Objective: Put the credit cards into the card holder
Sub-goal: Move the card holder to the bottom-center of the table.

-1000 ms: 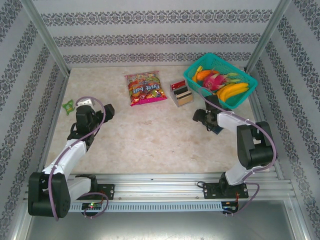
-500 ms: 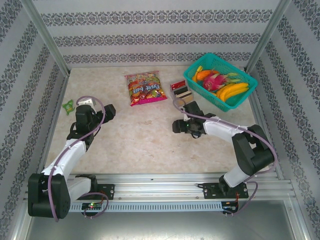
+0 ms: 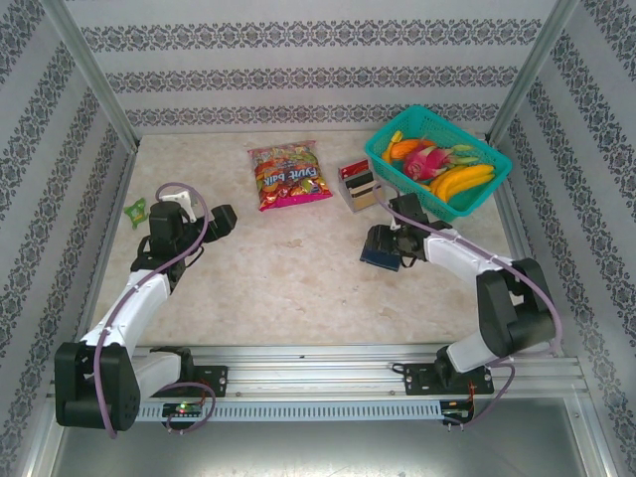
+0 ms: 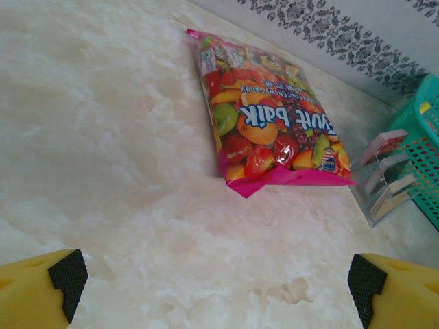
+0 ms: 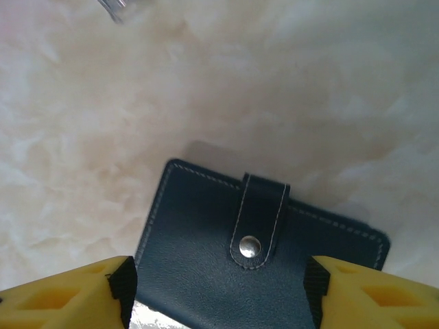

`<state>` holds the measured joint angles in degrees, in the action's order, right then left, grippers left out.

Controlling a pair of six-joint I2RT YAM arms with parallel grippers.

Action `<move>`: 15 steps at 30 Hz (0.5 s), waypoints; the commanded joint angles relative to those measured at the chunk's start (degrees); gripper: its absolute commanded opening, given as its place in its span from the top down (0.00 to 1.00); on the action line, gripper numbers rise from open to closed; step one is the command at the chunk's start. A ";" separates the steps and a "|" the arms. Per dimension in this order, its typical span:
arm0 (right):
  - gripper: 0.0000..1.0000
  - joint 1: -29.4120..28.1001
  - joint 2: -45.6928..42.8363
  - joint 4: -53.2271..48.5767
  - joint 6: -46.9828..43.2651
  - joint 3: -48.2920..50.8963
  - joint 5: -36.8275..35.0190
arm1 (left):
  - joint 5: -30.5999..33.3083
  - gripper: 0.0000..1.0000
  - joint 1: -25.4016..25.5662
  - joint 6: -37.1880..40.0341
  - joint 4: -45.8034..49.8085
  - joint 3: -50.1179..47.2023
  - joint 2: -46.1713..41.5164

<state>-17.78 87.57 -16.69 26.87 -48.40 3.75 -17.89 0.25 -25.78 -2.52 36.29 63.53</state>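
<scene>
Navy card holder [image 5: 199, 253], clasp snapped; credit cards [image 3: 360, 183] upright in clear stand [image 3: 350, 198].

Swung the right gripper [image 3: 374, 246] left from beside the basket [image 3: 429, 110] toward mid-frame, then partway back, now showing the wallet [image 3: 379, 260] at its tip. Nudged the left gripper [image 3: 227, 215] slightly up-right.

The bottom edge of the right wrist view cuts off the near part of the card holder [image 5: 206, 226], and its lower right side passes behind a finger [image 5: 370, 295] of the right gripper [image 5: 219, 274]. From above, that gripper covers much of it. The credit cards [image 3: 360, 181] in their clear stand [image 3: 349, 199] are too small for us to count. The left wrist view's right edge cuts the teal basket [image 4: 422, 137]. We cannot name a tiny green item [image 3: 135, 210] by the left wall
</scene>
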 commanded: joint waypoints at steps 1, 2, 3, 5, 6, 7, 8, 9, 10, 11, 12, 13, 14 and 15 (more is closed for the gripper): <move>0.32 -0.46 1.64 -1.76 4.34 0.51 0.61 | -2.34 0.00 -0.67 0.14 2.28 1.39 -0.03; 0.32 -0.96 2.21 -1.28 5.28 1.16 1.12 | -2.71 0.00 -0.67 -0.27 2.01 1.17 -0.07; 0.32 -1.50 2.49 -1.04 6.19 1.69 1.31 | -3.03 0.00 -0.62 -0.54 1.91 1.02 0.04; 0.32 -3.38 2.99 -0.48 8.52 2.81 0.91 | -3.59 0.00 -0.68 -1.04 2.22 0.80 0.24; 0.32 -4.25 3.11 -0.45 10.17 3.19 0.42 | -3.44 0.00 -0.64 -1.60 2.50 0.84 0.32; 0.32 -5.36 2.91 -0.41 12.59 3.67 -0.56 | -2.87 0.00 -0.69 -2.79 3.05 0.89 0.59; 0.32 -6.61 2.64 0.74 15.23 4.56 -0.94 | -2.57 0.00 -0.60 -4.50 2.97 0.79 0.97; 0.32 -7.88 2.48 2.05 17.39 5.33 -1.03 | -3.59 0.00 -0.57 -5.51 2.12 0.47 1.31; 0.31 -9.15 2.39 3.45 21.36 6.43 -1.27 | -5.03 0.00 -0.52 -6.50 0.95 0.02 1.97; 0.32 -10.43 2.30 5.27 25.15 7.45 -0.96 | -5.64 0.00 -0.27 -7.54 0.52 -0.22 2.68; 0.32 -11.69 2.32 7.57 27.72 8.67 -0.03 | -5.72 0.00 -0.03 -8.48 0.26 -0.25 3.30; 0.32 -13.27 2.12 10.20 31.57 9.77 0.80 | -6.09 0.00 0.30 -9.55 -0.36 -0.29 4.03; 0.32 -14.89 1.96 12.72 35.58 10.60 1.54 | -6.63 0.00 0.75 -10.54 -0.97 -0.43 4.87; 0.33 -16.76 1.79 16.45 38.53 11.20 2.91 | -7.11 0.00 1.29 -11.26 -1.44 -0.30 5.63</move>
<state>-30.15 87.92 -5.32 51.18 -41.08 1.37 -22.46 0.56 -32.71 -1.67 36.27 67.88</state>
